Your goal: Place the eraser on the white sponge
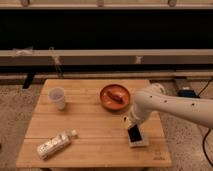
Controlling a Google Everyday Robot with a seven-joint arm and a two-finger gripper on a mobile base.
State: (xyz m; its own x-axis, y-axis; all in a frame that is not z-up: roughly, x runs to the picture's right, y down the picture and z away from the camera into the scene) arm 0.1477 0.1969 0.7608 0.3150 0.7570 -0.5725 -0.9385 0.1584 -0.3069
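The eraser (pixel 133 134), a small flat black block, lies on the white sponge (pixel 140 143), a beige square pad near the front right of the wooden table (pixel 85 125). The block covers most of the pad, so only the pad's front and right edges show. My gripper (pixel 128 122) sits at the end of the white arm that reaches in from the right. It is just behind the eraser's far end and close above it. I cannot tell whether it touches the block.
A red-orange bowl (pixel 115 96) with something in it stands just behind the gripper. A white paper cup (pixel 57 97) is at the back left. A white-labelled bottle (pixel 54 144) lies on its side at the front left. The table's right edge is close to the sponge.
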